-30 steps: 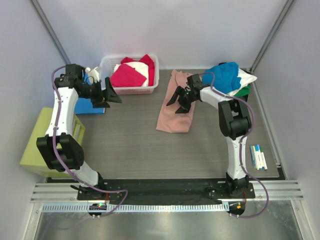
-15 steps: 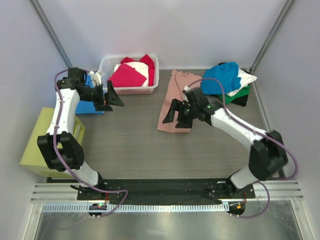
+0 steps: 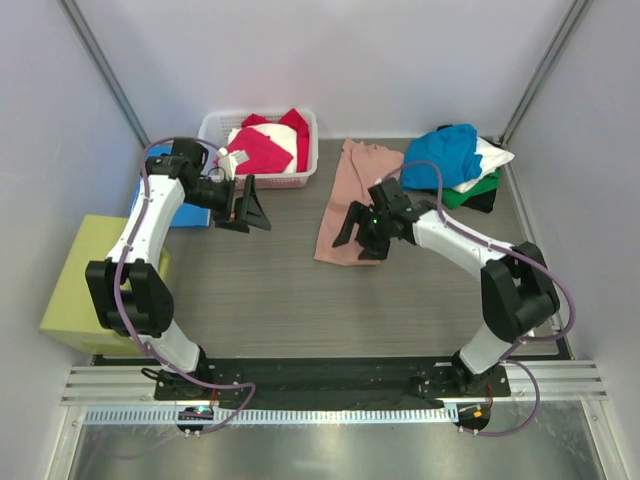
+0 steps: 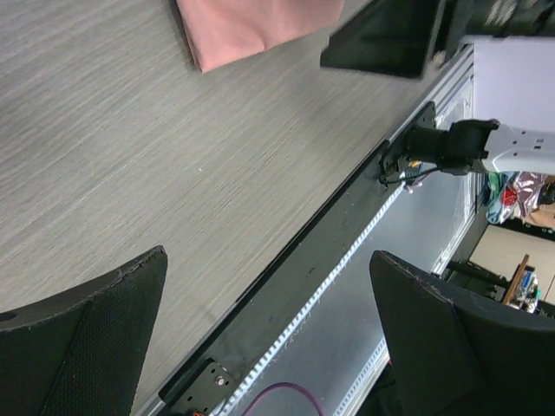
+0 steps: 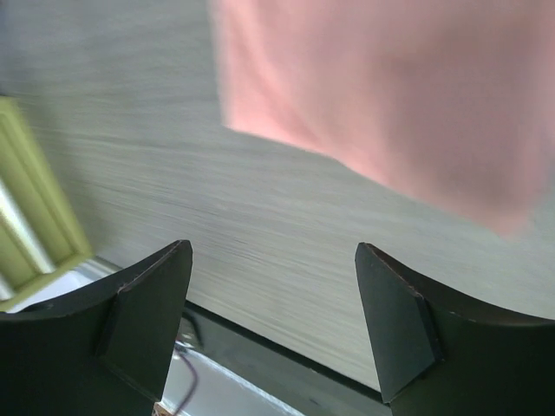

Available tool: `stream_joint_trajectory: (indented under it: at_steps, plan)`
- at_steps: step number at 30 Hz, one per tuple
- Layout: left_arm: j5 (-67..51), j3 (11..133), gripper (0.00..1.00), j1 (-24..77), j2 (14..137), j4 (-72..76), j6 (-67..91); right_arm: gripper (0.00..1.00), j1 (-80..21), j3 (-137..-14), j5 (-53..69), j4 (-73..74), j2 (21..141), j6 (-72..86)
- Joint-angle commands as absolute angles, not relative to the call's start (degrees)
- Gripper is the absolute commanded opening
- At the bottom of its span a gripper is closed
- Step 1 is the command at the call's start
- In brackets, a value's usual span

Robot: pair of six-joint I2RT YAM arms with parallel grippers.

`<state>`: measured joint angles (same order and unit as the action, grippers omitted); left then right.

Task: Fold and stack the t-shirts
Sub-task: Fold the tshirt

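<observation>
Just beneath the right claw point(image 3: 358, 232) lies the near end of the pink t-shirt point(image 3: 352, 185), a long narrow strip of cloth running away from the claw toward the far side of the table point(image 3: 270, 290). The claw is spread wide with nothing between its fingers. In its own wrist view point(image 5: 270, 251) the shirt's near edge point(image 5: 390, 95) sits just ahead of the fingertips.

The left claw point(image 3: 250, 205) is also released and empty. It hangs over bare table well to the left of the shirt, and the basket point(image 3: 210, 125) holding a magenta tee point(image 3: 262, 150) is just beyond it.

I'd say the fold of the pink shirt is half done: lengthwise yes, crosswise not yet. The next move seems to call for the right claw to drop, pinch that near hem and carry it over toward the far end. The left claw would have to come across to help. The pile topped by the teal-blue tee point(image 3: 445, 155), to the right claw's far right, looks like the stack it goes to.

I can't tell how many layers the strip has, and no print shows. The right wrist view is blurred, and the arm covers part of the shirt's right edge, but the fingers are clearly not touching the cloth.
</observation>
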<state>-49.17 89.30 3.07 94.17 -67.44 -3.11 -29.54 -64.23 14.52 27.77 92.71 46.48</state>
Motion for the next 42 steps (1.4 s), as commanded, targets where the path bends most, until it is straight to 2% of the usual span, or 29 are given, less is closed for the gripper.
stream_joint_trajectory:
  at_steps: [1, 3, 7, 12, 18, 22, 31, 35, 42]
  plan:
    - [-50.19, 88.07, 1.0, 3.25, 94.13, -69.43, -5.8, 0.82, -29.53, -76.71, 20.54, 26.8, 94.3, 44.74]
    - [-50.1, 87.8, 1.0, 3.16, 94.22, -69.43, -6.24, 0.82, -29.44, -81.29, 20.83, 28.21, 95.97, 44.91]
    - [-49.92, 88.24, 1.0, 3.16, 94.92, -69.43, -6.24, 0.82, -28.04, -81.74, 20.39, 28.04, 100.8, 45.61]
    - [-49.4, 88.86, 1.0, 3.16, 95.45, -70.84, -7.29, 0.81, -26.9, -73.14, 16.18, 25.22, 104.41, 46.58]
    - [-48.78, 89.03, 1.0, 3.16, 94.83, -71.1, -8.35, 0.82, -23.38, -64.96, 9.84, 27.77, 102.57, 49.3]
    - [-49.22, 89.21, 1.0, 3.16, 95.27, -71.02, -8.09, 0.82, -24.26, -67.66, 13.97, 28.56, 102.66, 47.64]
    - [-48.96, 90.0, 1.0, 3.25, 95.54, -71.37, -8.09, 0.86, -24.43, -75.23, 19.86, 30.67, 95.1, 48.07]
    - [-49.31, 89.74, 1.0, 3.25, 95.71, -70.67, -7.38, 0.86, -22.94, -72.6, 15.66, 30.67, 95.53, 47.64]
    - [-48.87, 90.7, 1.0, 3.34, 96.42, -72.16, -7.82, 0.86, -19.78, -70.4, 8.27, 31.46, 103.7, 43.51]
